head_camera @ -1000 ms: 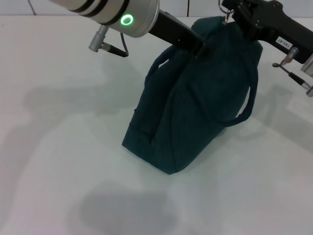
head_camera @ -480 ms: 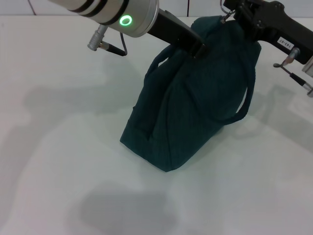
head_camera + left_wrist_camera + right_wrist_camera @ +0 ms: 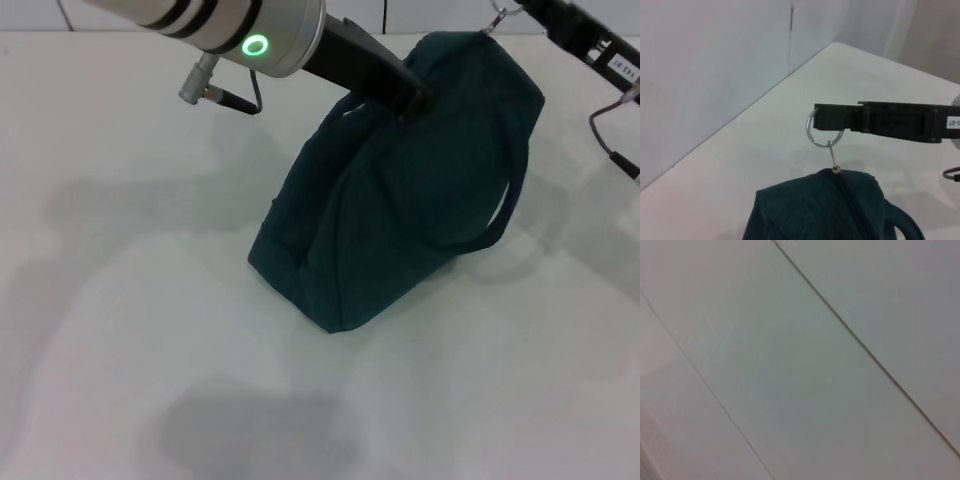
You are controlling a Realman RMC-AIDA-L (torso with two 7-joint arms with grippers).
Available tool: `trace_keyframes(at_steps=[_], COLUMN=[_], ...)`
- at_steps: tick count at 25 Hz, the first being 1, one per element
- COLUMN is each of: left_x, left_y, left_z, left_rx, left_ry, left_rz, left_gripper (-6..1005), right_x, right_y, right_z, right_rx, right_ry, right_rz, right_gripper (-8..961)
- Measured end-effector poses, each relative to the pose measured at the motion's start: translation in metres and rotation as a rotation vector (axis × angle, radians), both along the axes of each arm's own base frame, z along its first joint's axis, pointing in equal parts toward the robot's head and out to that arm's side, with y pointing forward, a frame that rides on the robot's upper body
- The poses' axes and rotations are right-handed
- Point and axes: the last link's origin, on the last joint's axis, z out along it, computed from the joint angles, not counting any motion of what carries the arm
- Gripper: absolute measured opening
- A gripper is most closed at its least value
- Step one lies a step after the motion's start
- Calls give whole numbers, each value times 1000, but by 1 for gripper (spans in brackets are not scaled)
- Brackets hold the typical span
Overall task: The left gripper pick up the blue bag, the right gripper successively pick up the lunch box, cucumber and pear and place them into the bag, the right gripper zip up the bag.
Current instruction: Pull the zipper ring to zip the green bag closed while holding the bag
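Observation:
The blue bag (image 3: pixel 400 210) stands tilted on the white table, its top zipped closed. My left gripper (image 3: pixel 412 97) is shut on the bag's top edge beside the near handle. At the bag's far top corner, my right gripper (image 3: pixel 516 8) holds the silver ring pull (image 3: pixel 497 17). In the left wrist view the black prongs of the right gripper (image 3: pixel 826 116) pass through the ring pull (image 3: pixel 811 131), which hangs taut above the bag (image 3: pixel 825 210). The lunch box, cucumber and pear are out of view.
One looped handle (image 3: pixel 505 215) hangs off the bag's right side. A black cable (image 3: pixel 612 112) trails from the right arm at the far right edge. The white table (image 3: pixel 120 300) spreads to the left and front of the bag.
My right gripper has moved to the right with the ring pull, so less of that arm shows. The bag's top has stretched after it, and its base shifted slightly.

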Motion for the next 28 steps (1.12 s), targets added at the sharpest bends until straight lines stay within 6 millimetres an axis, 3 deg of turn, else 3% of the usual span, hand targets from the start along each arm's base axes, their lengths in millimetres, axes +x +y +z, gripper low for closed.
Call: trace_keyframes(at_steps=[7,15,23,28], left_x=[2,7,4,-9], left_y=[-4,-19,-22,-14], left_z=[10,32,38,31], left_rx=[-7,-18,-25,-18], left_ry=[-72,-222,-284,-280], left_rz=[-44,-114,-130,-94], left_gripper=[89,102,116,124], right_x=[4,28,35,36], right_y=[4,11,10,7], right_z=[1,0,-9,-8], right_rx=[-10,10,-17,-13], right_ry=[4,-42,-61,-40], right_rz=[-46,-179,-226,-225], right_gripper=[8,8,9,9])
